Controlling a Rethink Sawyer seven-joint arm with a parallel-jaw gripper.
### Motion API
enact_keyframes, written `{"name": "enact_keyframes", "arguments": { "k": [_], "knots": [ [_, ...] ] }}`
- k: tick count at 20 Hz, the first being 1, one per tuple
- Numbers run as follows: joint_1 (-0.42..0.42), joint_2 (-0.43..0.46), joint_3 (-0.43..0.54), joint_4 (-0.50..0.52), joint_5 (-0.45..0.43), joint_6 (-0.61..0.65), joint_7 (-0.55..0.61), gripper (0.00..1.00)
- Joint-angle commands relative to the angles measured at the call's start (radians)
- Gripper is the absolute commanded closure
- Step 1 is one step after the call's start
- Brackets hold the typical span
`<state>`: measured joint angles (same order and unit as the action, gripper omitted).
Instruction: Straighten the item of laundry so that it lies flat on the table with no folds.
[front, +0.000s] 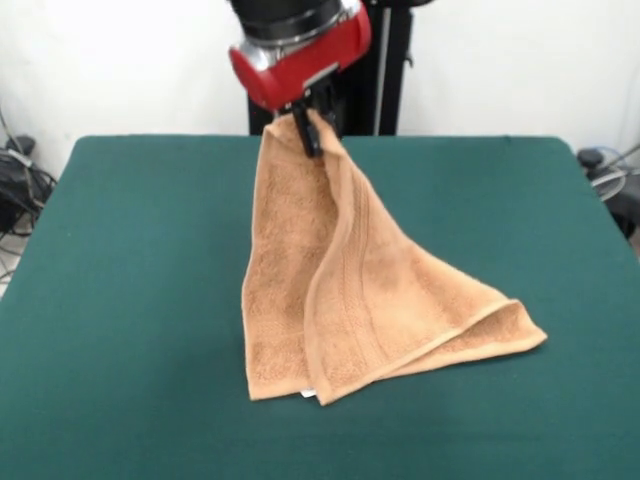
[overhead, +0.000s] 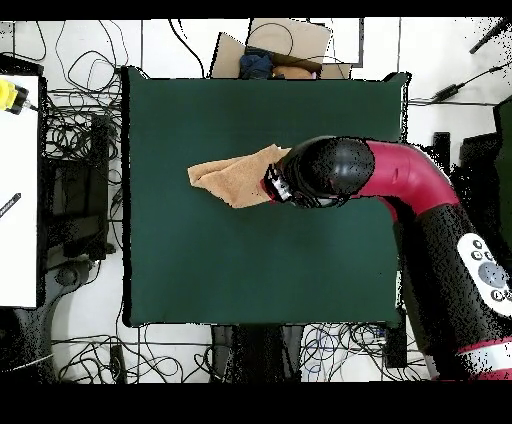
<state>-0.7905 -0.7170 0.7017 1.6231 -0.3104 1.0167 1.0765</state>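
Note:
The item of laundry (front: 340, 290) is an orange-tan towel hanging from my gripper (front: 308, 128), which is shut on its top corner. The towel drapes down in long folds, and its lower part rests on the green table (front: 120, 300), with one corner spread out to the right. A small white tag (front: 309, 393) peeks out at the bottom edge. In the overhead view the towel (overhead: 232, 176) shows left of the red arm (overhead: 400, 180), whose head hides the held corner.
Cables and dark equipment (front: 20, 190) lie on the floor beside the table. In the overhead view a white desk (overhead: 18, 190) stands at the left, tangled cables (overhead: 80, 130) surround the table, and a cardboard box (overhead: 290, 45) sits beyond the top edge.

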Motion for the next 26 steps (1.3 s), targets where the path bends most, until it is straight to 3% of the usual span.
{"name": "enact_keyframes", "arguments": {
  "k": [1,10,15,26],
  "knots": [
    [0.041,0.107,0.053,-0.047,-0.084,0.040,-0.196,1.00],
    [0.030,0.101,0.039,0.076,-0.140,-0.121,-0.086,1.00],
    [0.034,0.103,0.027,0.087,-0.161,-0.121,-0.074,1.00],
    [-0.120,0.021,-0.018,0.309,-0.237,-0.301,-0.012,1.00]
  ]
}}
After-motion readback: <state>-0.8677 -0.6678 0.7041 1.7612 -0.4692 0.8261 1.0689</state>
